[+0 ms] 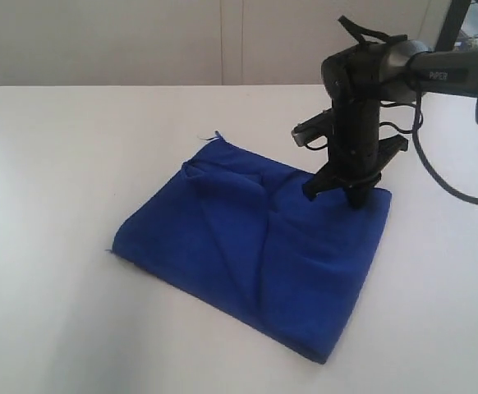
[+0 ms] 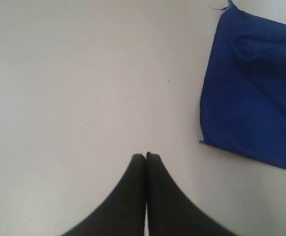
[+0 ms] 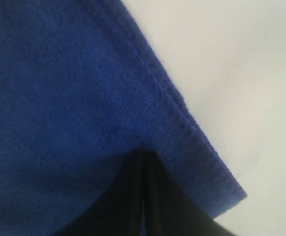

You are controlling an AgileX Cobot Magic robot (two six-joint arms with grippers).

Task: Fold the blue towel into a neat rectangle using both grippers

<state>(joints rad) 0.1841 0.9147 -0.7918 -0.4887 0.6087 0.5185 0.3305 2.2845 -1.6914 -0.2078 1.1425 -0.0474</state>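
Table (image 1: 58, 164): white, matt and plain, filling most of the exterior view. Behind its far edge stands a pale panelled wall (image 1: 140, 41).

The blue towel (image 1: 247, 246) lies flat on the table, right of centre in the exterior view. It is folded to a rough four-sided shape, with diagonal creases and a raised pucker near its far corner, where a short loose thread sticks out.

Right arm (image 1: 436, 70): dark, lettered "PIPER", cut off by the right edge of the exterior view. A black cable (image 1: 436, 172) loops down from it and also runs out of frame. The left arm does not show in the exterior view. The left wrist view takes in only one part of the towel.

Right gripper (image 1: 342, 190): pointing straight down at the towel's far right corner. In the right wrist view its fingers (image 3: 128, 196) are pressed together, tips meeting the cloth just inside the stitched hem. Whether any cloth is pinched between them cannot be made out.

Left gripper (image 2: 146, 156): fingers (image 2: 133, 196) closed tight against each other, holding nothing, over bare table and apart from the towel.
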